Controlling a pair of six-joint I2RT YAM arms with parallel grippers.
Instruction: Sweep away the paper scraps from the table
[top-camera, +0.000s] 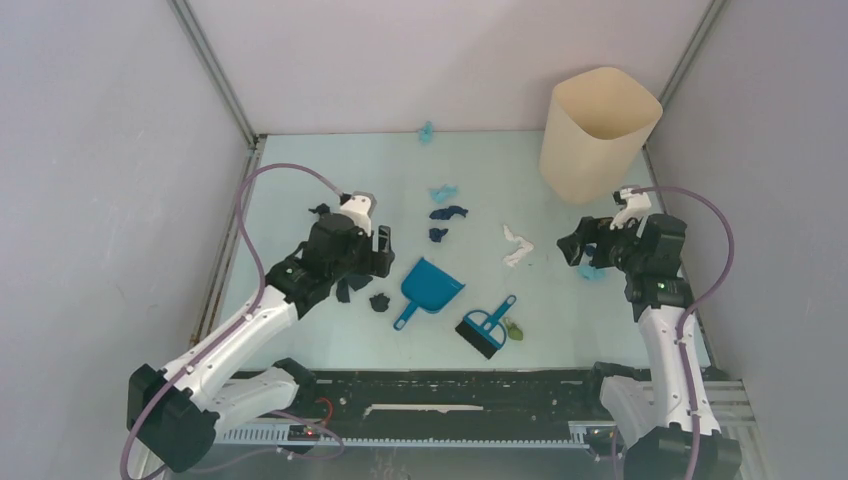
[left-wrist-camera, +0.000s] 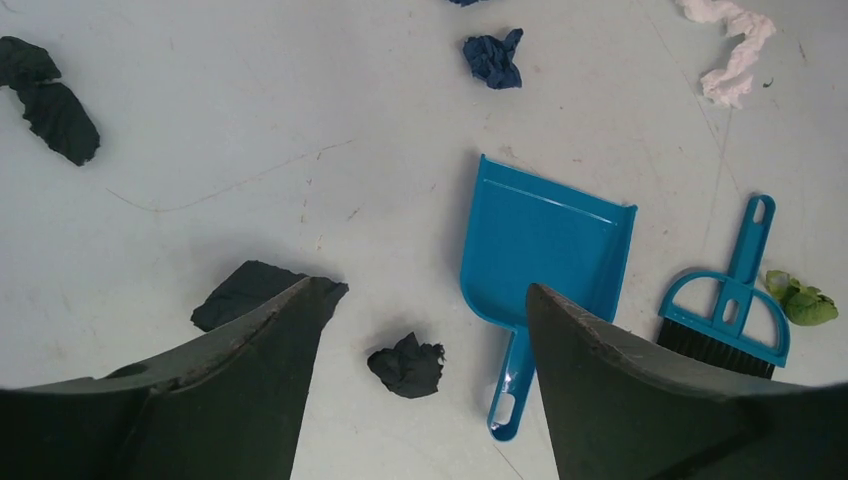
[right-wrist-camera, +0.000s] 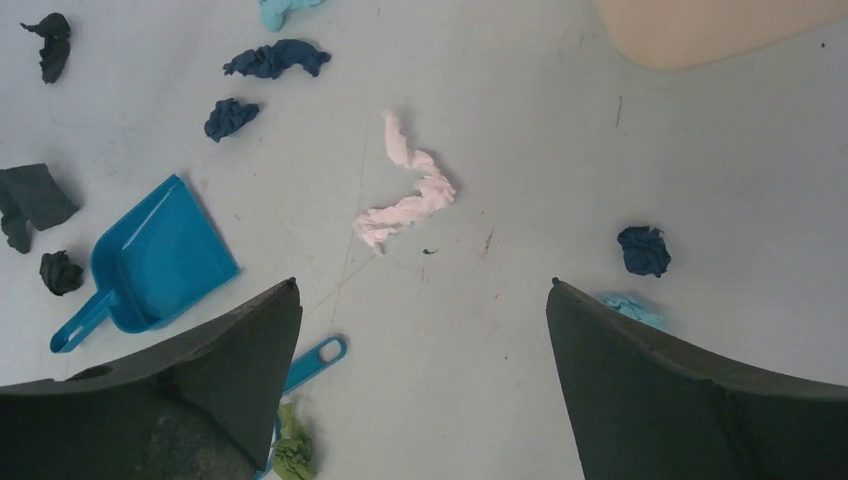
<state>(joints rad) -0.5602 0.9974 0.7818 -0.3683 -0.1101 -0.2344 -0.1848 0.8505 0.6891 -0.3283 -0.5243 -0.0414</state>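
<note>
Paper scraps lie scattered over the mint-green table (top-camera: 300, 340): a white twist (top-camera: 517, 245), navy bits (top-camera: 449, 212), a light blue bit (top-camera: 443, 191), a black ball (top-camera: 380, 301) and a greenish bit (top-camera: 515, 328). My left gripper (top-camera: 383, 247) is open and empty above the table. In the left wrist view it (left-wrist-camera: 428, 288) hovers over the black ball (left-wrist-camera: 407, 365), with a flat black scrap (left-wrist-camera: 240, 295) by its left finger. My right gripper (top-camera: 572, 248) is open and empty. In its wrist view it (right-wrist-camera: 422, 285) hangs over bare table, with a navy scrap (right-wrist-camera: 643, 250) and a light blue scrap (right-wrist-camera: 630, 308) by its right finger.
A blue dustpan (top-camera: 432, 285) and a small blue hand brush (top-camera: 487, 325) lie at the table's near middle. A tall beige bin (top-camera: 598, 130) stands at the far right corner. One light blue scrap (top-camera: 426, 131) lies at the back wall. Metal rails edge the table.
</note>
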